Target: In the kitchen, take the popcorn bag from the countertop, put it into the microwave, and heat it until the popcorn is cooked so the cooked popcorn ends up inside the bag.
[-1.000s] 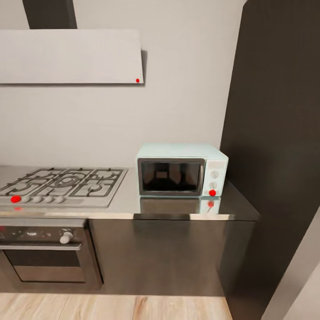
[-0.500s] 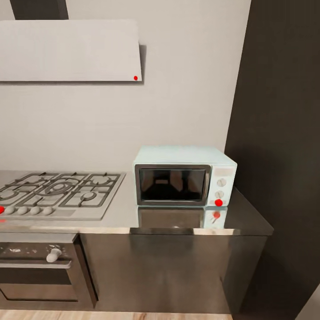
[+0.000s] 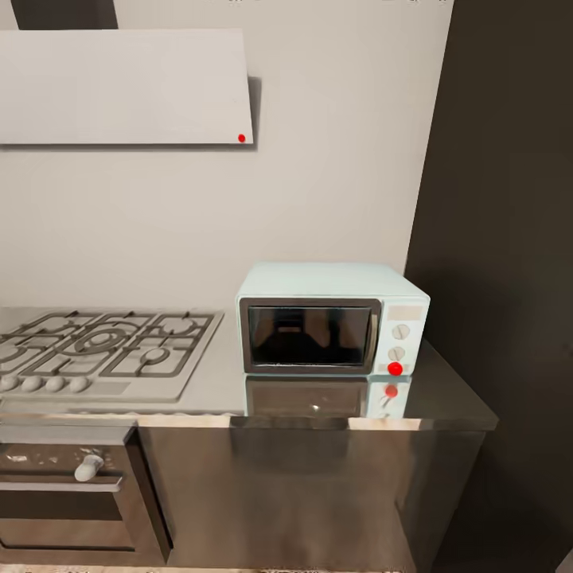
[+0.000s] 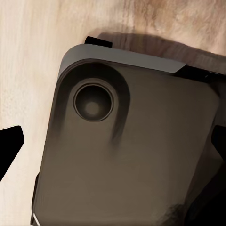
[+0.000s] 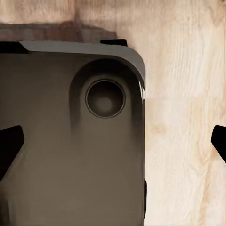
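Microwave (image 3: 332,320), boxy pale mint-blue, dark glass door closed, sat centre-right on glossy grey steel countertop (image 3: 446,402); both grippers' fingers spread apart.

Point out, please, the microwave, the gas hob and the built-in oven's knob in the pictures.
microwave (image 3: 310,336): head view, on its dark glass door.
gas hob (image 3: 103,344): head view, on the centre grate.
oven knob (image 3: 87,467): head view, on the pale knob's face.
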Robot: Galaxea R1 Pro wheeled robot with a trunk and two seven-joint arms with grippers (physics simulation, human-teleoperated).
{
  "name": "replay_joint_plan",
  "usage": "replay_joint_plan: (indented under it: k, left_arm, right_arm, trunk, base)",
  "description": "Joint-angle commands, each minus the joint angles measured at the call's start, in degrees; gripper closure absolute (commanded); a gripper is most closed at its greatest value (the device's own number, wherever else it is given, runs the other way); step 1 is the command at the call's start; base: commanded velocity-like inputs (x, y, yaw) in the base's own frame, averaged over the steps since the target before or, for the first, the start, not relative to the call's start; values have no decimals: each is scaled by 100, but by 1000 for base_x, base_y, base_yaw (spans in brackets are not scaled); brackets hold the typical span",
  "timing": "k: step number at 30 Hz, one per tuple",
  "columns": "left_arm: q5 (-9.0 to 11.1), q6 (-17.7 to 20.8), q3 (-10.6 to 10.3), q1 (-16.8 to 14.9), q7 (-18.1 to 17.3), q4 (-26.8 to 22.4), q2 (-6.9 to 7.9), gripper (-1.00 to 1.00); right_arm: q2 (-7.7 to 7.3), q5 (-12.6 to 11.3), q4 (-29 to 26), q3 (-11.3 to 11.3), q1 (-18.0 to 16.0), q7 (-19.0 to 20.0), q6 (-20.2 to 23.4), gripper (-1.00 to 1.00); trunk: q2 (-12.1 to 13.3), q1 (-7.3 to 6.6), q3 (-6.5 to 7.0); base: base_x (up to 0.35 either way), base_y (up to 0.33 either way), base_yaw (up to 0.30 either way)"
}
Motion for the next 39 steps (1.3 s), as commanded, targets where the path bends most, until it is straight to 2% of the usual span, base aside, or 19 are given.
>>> replay_joint_plan:
  k: [1, 11, 17, 20, 22, 23, 27, 30, 33, 35, 36, 39]
  left_arm:
    - [29, -10, 7, 1, 4, -9, -2, -100]
    - [34, -10, 13, 1, 7, -14, -4, -100]
    - [42, -10, 14, 1, 7, -14, 4, -100]
    - [42, -10, 14, 1, 7, -14, 4, -100]
    - [43, -10, 14, 1, 7, -14, -1, -100]
    - [43, -10, 14, 1, 7, -14, -3, -100]
    - [43, -10, 14, 1, 7, -14, -4, -100]
    - [43, -10, 15, 1, 7, -14, 2, -100]
    - [43, -10, 21, 1, 7, -14, 4, -100]
    - [46, -10, 22, 1, 7, -14, 6, -100]
    - [48, -10, 22, 1, 7, -14, 5, -100]
    - [51, -10, 22, 1, 7, -14, 5, -100]
  right_arm:
    - [6, -64, 2, 56, 14, -16, -52, -100]
    - [15, -100, -2, 84, 59, -24, -78, -100]
    - [12, -100, -12, 76, 59, -14, -81, -100]
    - [13, -100, -358, 69, 59, -33, -65, -100]
    - [14, -96, -863, 72, 59, -36, 71, -100]
    - [14, -94, -1337, 74, 59, -37, 344, -100]
    - [15, -100, -3853, 55, 59, -37, 2199, -100]
    - [4, -100, -5094, 21, 59, -53, 3063, -100]
    - [-6, -114, -6777, -30, 59, -68, 4192, -100]
    - [0, -117, -7679, -111, 59, -71, 4821, -100]
    - [4, -115, -8083, -141, 59, -74, 5118, -100]
    - [-8, -108, -8741, -204, -58, -80, 5516, -100]
  trunk:
    - [-3, -2, -5]
    - [-3, -2, -5]
    - [-3, -2, -5]
    - [-3, -2, -5]
    - [-3, -2, -5]
    - [-3, -2, -5]
    - [-3, -2, -5]
    - [-3, -2, -5]
    - [-3, -2, -5]
    - [-3, -2, -5]
    - [-3, -2, -5]
    - [-3, -2, -5]
  base:
    - [-202, 0, 0]
    - [-310, 0, 0]
    - [-59, 0, 0]
    - [-4, 0, 0]
    - [-1, 0, 0]
    - [0, 0, 0]
    - [0, 0, 0]
    - [0, 0, 0]
    - [0, 0, 0]
    - [0, 0, 0]
    - [0, 0, 0]
    - [0, 0, 0]
